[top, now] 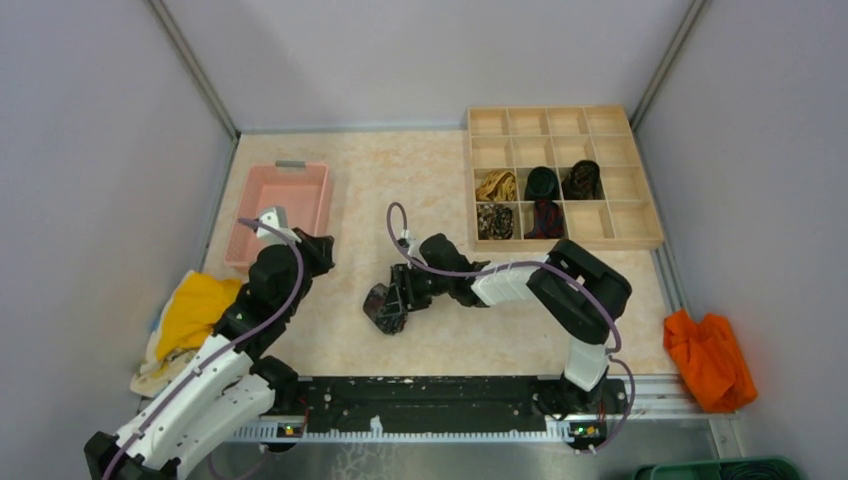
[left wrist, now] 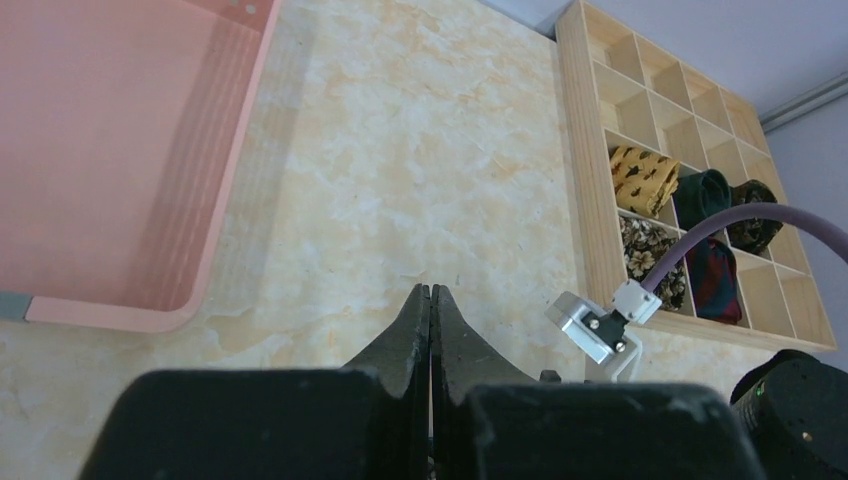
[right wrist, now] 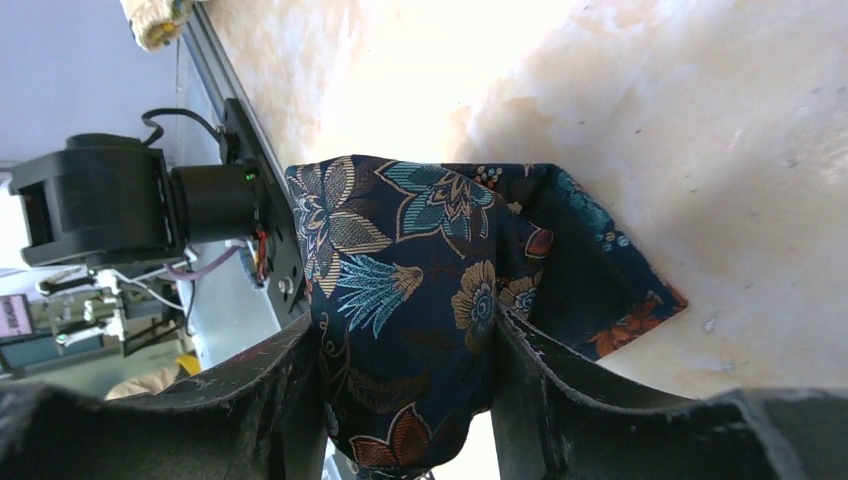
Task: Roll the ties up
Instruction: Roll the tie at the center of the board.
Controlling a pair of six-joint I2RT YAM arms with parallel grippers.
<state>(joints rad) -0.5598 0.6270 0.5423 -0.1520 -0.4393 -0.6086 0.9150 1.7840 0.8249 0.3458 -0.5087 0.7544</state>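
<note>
The right gripper (right wrist: pixel 405 335) clamps the dark blue floral fabric tie (right wrist: pixel 400 230), bundled between its fingers at table centre. The gridded wooden tray (top: pixel 600 243) lies at two o'clock (nearer this arm). The left gripper (left wrist: pixel 431 310) sits closed, empty.

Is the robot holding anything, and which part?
The right end effector squeezes the dark floral tie across its middle. The left end effector is shut and empty.

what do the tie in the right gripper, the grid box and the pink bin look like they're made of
Floral tie: woven fabric, possibly silk or a satin-like brocade; slight sheen, woven-in flowers, soft folds.
Compartment box: pale, bare-looking wood; thin slats, matte tan.
Pink bin: probably moulded plastic; smooth uniform colour, rounded corner.
</note>
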